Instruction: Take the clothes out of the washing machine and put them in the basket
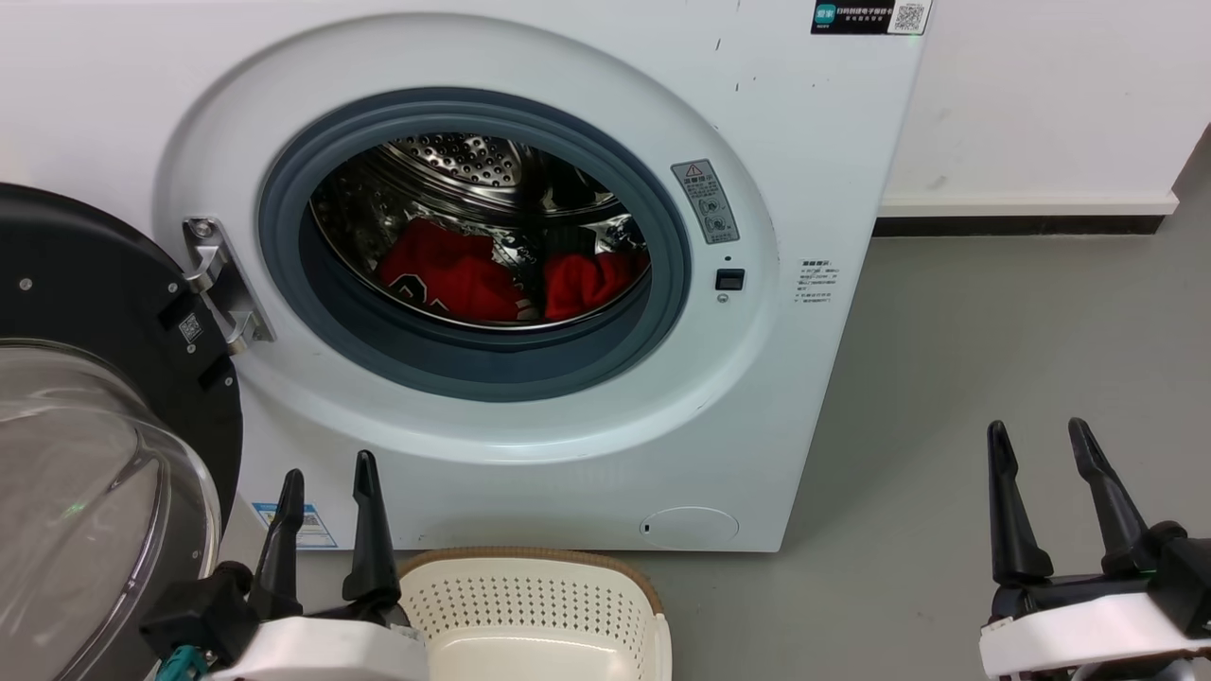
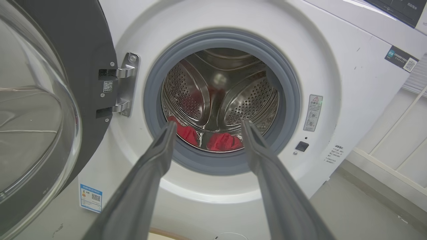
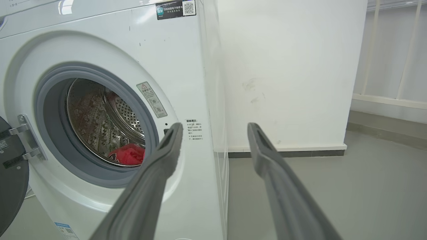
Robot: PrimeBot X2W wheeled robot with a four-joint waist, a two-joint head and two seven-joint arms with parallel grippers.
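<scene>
Standing against a white wall [image 1: 1041, 95], the washing machine [image 1: 823, 189] is showing its steel drum [image 1: 454, 161] to the robot. Its glass door [image 1: 85, 445] is hanging swung out to the left, leaving the mouth unobstructed for a reach. The basket [image 1: 530, 605] is sitting on the floor [image 1: 946, 378] directly below the opening, apparently so anything pulled out is facing only a short drop; its visible part is holding nothing. The clothes [image 1: 454, 274], two red pieces, are lying side by side at the bottom of the drum, the left one bearing dark lettering. The left gripper [image 1: 328, 468] is hovering low beside the basket, fingers spread and empty, pointing up toward the drum; its wrist view is framing the red cloth between its fingers. The right gripper [image 1: 1038, 430], likewise spread and holding nothing, is hanging well off to the right over bare floor, aiming past the machine's corner.
</scene>
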